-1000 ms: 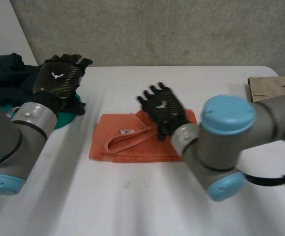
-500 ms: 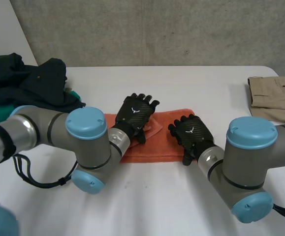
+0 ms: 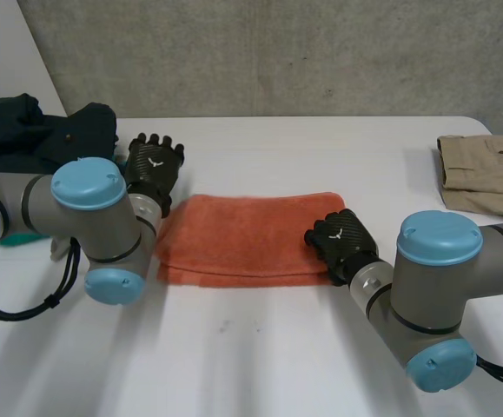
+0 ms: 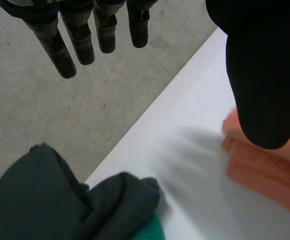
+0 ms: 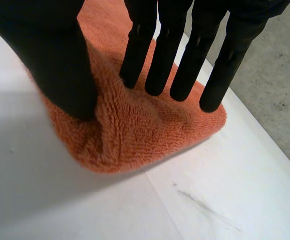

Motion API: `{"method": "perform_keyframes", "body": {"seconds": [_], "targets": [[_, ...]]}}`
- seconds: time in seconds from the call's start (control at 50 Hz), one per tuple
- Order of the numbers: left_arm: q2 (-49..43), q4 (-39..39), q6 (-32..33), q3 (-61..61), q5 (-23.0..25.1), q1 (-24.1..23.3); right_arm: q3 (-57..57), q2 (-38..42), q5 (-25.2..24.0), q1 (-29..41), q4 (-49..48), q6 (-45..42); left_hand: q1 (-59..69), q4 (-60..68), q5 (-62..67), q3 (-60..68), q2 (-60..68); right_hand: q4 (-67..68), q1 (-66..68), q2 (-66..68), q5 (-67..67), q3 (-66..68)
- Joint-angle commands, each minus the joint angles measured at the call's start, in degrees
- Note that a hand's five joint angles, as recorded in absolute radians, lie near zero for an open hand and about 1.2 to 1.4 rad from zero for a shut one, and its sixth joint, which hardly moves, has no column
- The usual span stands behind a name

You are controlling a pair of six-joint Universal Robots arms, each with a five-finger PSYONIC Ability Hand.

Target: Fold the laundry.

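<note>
Two heaps flank your orange towel (image 3: 242, 234): dark clothes (image 3: 43, 139) by the released left hand (image 3: 153, 168), khaki garment (image 3: 486, 174) beyond the closing right hand (image 3: 342, 243).

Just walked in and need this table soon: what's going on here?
A two-armed robot is folding laundry. An orange towel lies folded on the white table. The right hand is closing on the towel's right end. The left hand hovers open near its left end, holding nothing. A dark clothes pile sits at the left, a khaki garment at the right.
</note>
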Motion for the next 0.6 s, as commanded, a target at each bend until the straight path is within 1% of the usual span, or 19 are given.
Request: {"method": "perform_keyframes", "body": {"seconds": [0.02,0.06,0.12,0.14,0.16,0.22,0.28,0.3,0.36,0.38,0.42,0.44,0.46,0.5,0.52,0.6], "targets": [[5.6,-0.2,-0.5,-5.1,0.4,-3.3,1.0,-0.9,4.5,-2.2,0.5,-3.5,-0.4,-1.1,-2.2,-1.8,-1.4,28.1,28.6,27.5,28.5,27.7],[8.2,-0.2,-0.6,-7.3,0.5,-3.3,2.0,-1.5,5.5,-3.3,0.6,-5.4,-0.6,-1.3,-2.4,-2.0,-1.5,28.1,28.6,27.5,28.5,27.7],[12.2,-0.2,-1.4,-11.1,0.6,-3.3,4.2,-4.0,5.9,-5.9,0.6,-11.3,-1.0,-1.6,-2.7,-2.3,-1.9,28.1,28.6,27.5,28.5,27.7],[13.1,-0.2,-1.8,-11.7,0.7,-3.2,4.7,-5.0,5.9,-6.6,0.5,-13.5,-1.0,-1.6,-2.7,-2.3,-1.9,28.1,28.6,27.5,28.5,27.7],[14.0,-0.2,-2.1,-12.4,0.8,-3.2,5.2,-6.7,6.0,-8.0,0.2,-18.3,-1.0,-1.6,-2.7,-2.3,-1.9,28.1,28.6,27.5,28.5,27.7],[17.5,-0.2,-4.3,-14.6,1.5,-2.9,4.4,-8.3,5.9,-9.0,-0.6,-25.2,-1.0,-1.6,-2.7,-2.3,-1.9,28.1,28.6,27.5,28.5,27.7],[19.8,-0.2,-6.5,-16.0,2.0,-2.6,2.7,-8.8,5.0,-7.6,-2.3,-28.9,-1.0,-1.6,-2.7,-2.3,-1.9,28.1,28.6,27.5,28.5,27.7],[20.3,-0.3,-7.1,-16.2,2.2,-2.4,1.1,-8.8,3.7,-5.1,-3.7,-30.2,-1.0,-1.6,-2.7,-2.3,-1.9,28.1,28.6,27.5,28.5,27.7],[21.8,-0.3,-8.4,-16.6,2.1,-1.7,-1.4,-8.3,0.6,0.9,-5.7,-30.2,-1.0,-1.6,-2.7,-2.3,-1.9,28.1,28.6,27.5,28.5,27.7],[22.0,-0.3,-8.6,-16.7,2.1,-1.5,-2.8,-7.9,-2.6,4.1,-7.1,-29.8,-1.0,-1.6,-2.7,-2.3,-1.9,28.1,28.6,27.5,28.5,27.7],[22.6,-0.4,-9.1,-17.1,1.9,-1.2,-3.4,-6.7,-5.6,6.6,-8.3,-29.4,-1.0,-1.6,-2.7,-2.3,-1.9,28.1,28.6,27.5,28.5,27.7],[22.8,-0.4,-9.3,-17.2,1.9,-1.1,-3.6,-5.3,-7.7,7.9,-8.9,-29.1,-1.0,-1.6,-2.7,-2.3,-1.9,28.1,28.6,27.5,28.5,27.7],[23.0,-0.4,-9.3,-17.4,1.9,-1.0,-4.0,-2.1,-11.3,9.9,-9.7,-28.6,-1.0,-1.6,-2.7,-2.3,-1.9,28.1,28.6,27.5,28.5,27.7],[23.4,-0.4,-9.5,-17.9,1.8,-1.0,-4.2,-0.2,-14.1,11.2,-9.9,-28.2,-1.0,-1.6,-2.7,-2.3,-1.9,28.1,28.6,27.5,28.5,27.7],[23.4,-0.4,-9.6,-17.9,1.8,-1.0,-4.4,1.6,-16.7,12.7,-10.1,-28.0,-1.0,-1.6,-2.7,-2.3,-1.9,28.1,28.6,27.5,28.5,27.7],[23.4,-0.4,-10.8,-18.0,1.8,-1.2,-4.6,3.9,-18.8,14.5,-10.1,-27.1,-1.0,-1.6,-2.7,-2.3,-1.9,26.8,27.3,26.3,27.2,26.4]]}}
